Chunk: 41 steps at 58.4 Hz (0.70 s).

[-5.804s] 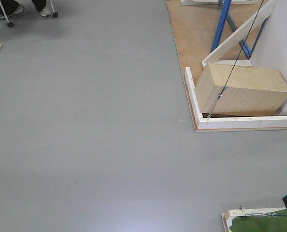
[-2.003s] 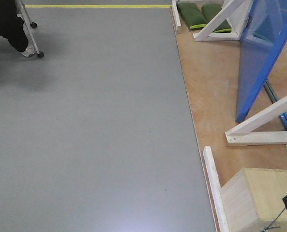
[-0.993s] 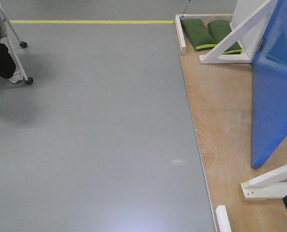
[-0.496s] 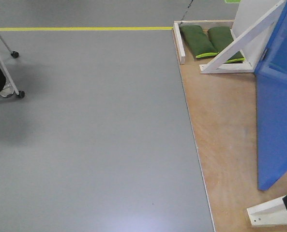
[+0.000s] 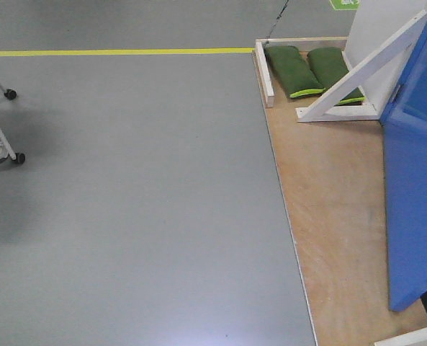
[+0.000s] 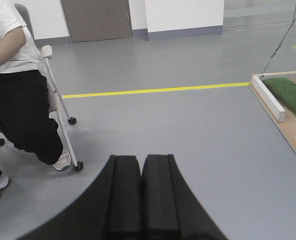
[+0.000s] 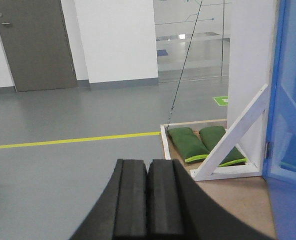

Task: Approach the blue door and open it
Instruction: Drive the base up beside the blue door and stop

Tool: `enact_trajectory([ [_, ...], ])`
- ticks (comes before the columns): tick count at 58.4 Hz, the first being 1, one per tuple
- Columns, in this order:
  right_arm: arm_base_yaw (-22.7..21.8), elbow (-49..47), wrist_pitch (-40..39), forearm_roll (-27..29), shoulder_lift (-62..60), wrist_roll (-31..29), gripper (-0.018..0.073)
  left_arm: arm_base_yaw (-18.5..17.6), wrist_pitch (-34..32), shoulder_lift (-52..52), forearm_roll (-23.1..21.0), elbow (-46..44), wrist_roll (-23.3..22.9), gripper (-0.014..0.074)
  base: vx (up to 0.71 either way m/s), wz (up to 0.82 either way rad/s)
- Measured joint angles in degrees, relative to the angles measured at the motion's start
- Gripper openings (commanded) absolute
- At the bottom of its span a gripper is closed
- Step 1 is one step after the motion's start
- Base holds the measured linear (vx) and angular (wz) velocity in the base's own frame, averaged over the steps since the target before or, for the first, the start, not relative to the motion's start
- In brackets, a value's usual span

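In the front view the blue door [image 5: 415, 202] fills the frame's edge from 2 to 4 o'clock, a glossy flat panel standing upright over the wooden platform [image 5: 328, 187]. Its lower corner comes down at about 5 o'clock, and whether it touches the boards cannot be told. Just beyond the door, at 1 o'clock, a white brace [image 5: 364, 72] slants up against a white wall panel [image 5: 379, 29]. Two green sandbags [image 5: 292, 68] lie side by side on the platform behind the brace's foot, with a white timber edging [image 5: 262, 68] just beside them at the platform's border. The grey floor [image 5: 141, 202] takes up everything from 6 round to 12 o'clock, crossed at the top by a yellow line [image 5: 119, 52]. The left hand [image 6: 141, 162] sits at 6 o'clock in its own view with both pads pressed together and nothing between them. Ahead of it at 9 to 10 o'clock a seated person [image 6: 18, 100] in black trousers occupies a wheeled chair [image 6: 63, 112], well apart from the hand. The right hand [image 7: 148, 165] is likewise drawn together and empty at 6 o'clock in its view. There the door [image 7: 290, 100] stands at 3 o'clock, the sandbags and brace at 4 o'clock, and a thin dark cable [image 7: 186, 60] runs up from the platform's far corner toward 12 o'clock.
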Motion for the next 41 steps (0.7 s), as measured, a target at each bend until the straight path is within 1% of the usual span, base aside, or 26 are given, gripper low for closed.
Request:
enact_trajectory([
  [41, 0.0, 0.0, 0.1, 0.0, 0.0, 0.0, 0.0002, 0.0, 0.0, 0.0, 0.0, 0.0, 0.0, 0.0070, 0.17, -0.02],
])
